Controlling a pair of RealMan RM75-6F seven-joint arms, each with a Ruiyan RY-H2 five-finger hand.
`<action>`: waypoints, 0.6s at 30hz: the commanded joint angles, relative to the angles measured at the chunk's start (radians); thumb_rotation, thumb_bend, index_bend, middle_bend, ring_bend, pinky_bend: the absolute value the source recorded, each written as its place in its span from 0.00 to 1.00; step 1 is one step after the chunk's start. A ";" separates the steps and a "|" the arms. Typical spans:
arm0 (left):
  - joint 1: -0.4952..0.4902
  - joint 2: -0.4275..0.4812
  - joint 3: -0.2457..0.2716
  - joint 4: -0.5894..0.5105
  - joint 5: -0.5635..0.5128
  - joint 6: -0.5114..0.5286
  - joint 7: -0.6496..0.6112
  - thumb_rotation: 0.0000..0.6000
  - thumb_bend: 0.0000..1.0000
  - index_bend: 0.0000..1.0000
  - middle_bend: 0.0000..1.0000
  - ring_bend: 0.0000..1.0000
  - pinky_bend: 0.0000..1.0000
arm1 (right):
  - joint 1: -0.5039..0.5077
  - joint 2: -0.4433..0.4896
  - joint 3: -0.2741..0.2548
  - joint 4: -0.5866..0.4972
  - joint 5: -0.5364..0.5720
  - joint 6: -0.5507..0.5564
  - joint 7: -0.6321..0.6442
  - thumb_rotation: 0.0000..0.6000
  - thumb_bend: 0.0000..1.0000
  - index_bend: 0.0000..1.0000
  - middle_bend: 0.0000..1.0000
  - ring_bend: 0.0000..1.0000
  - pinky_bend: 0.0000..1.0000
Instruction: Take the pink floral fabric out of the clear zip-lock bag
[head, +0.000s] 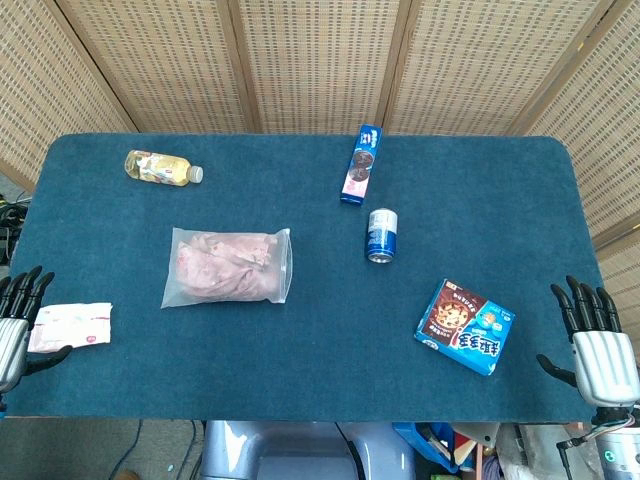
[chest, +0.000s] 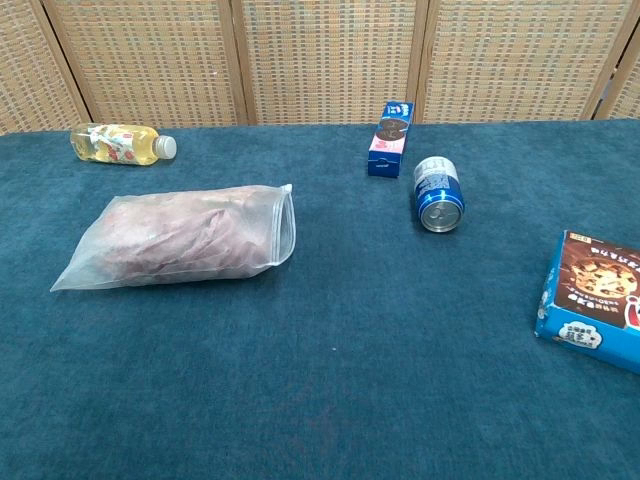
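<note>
Left hand: left hand, fingers spread and holding nothing, at the table's near left edge, just beside a small pink packet.
Right hand: right hand, fingers apart and idle, at the near right corner.
Bag: clear zip-lock bag lies flat left of centre, well apart from both hands.
Fabric: pink floral fabric sits inside it.

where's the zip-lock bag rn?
The zip-lock bag lies flat left of table centre in head view, below the bottle and left of the blue can, neither hand near it.
</note>
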 joint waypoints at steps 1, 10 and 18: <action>-0.002 -0.003 -0.002 0.003 -0.005 -0.006 0.002 1.00 0.13 0.00 0.00 0.00 0.00 | 0.001 0.000 0.001 0.001 0.001 -0.001 0.000 1.00 0.00 0.00 0.00 0.00 0.00; -0.043 -0.004 -0.018 0.005 -0.037 -0.082 -0.017 1.00 0.14 0.00 0.00 0.00 0.00 | 0.004 0.002 0.005 0.003 0.015 -0.015 0.009 1.00 0.00 0.00 0.00 0.00 0.00; -0.240 0.018 -0.075 -0.004 -0.069 -0.365 -0.065 1.00 0.14 0.00 0.00 0.00 0.00 | 0.013 0.002 0.015 0.002 0.046 -0.040 0.004 1.00 0.00 0.00 0.00 0.00 0.00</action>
